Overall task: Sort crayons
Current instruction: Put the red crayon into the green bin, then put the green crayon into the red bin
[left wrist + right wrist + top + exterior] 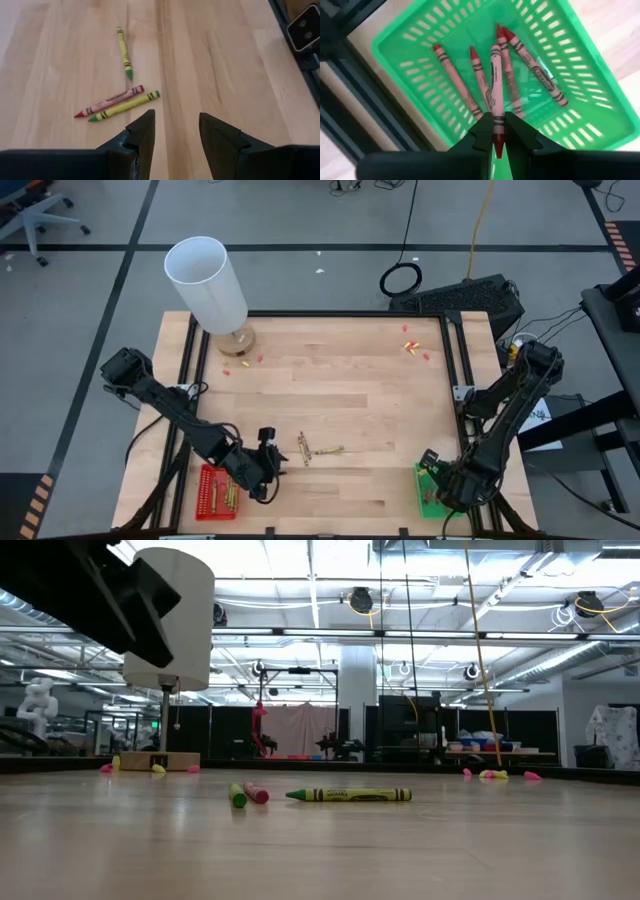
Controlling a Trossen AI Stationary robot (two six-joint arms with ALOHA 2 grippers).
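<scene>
Three crayons lie loose on the wooden table: a red one [110,101] beside a yellow-green one [125,106], and another yellow-green one [124,52] farther off. My left gripper [176,125] hangs open above the table just short of them, next to the red tray [203,475], which holds several crayons. My right gripper [497,132] is shut on a red crayon [495,75] over the green tray [395,30], at the table's near right corner. Several red crayons [532,70] lie on that tray's floor. My right gripper pinches the red crayon between its two fingers close to one end [498,125]. That end sticks out a little behind the fingertips. The fingers point steeply down from above and lie along the crayon, which reaches down into the green tray. I cannot tell whether its far end touches the tray's floor.
A tall white cylinder [207,280] on a round wooden foot stands at the far left corner. Tiny red and yellow scraps [415,348] lie near the far edge. Black rails [455,360] frame the table. Bare wood stretches between the loose crayons and the green tray.
</scene>
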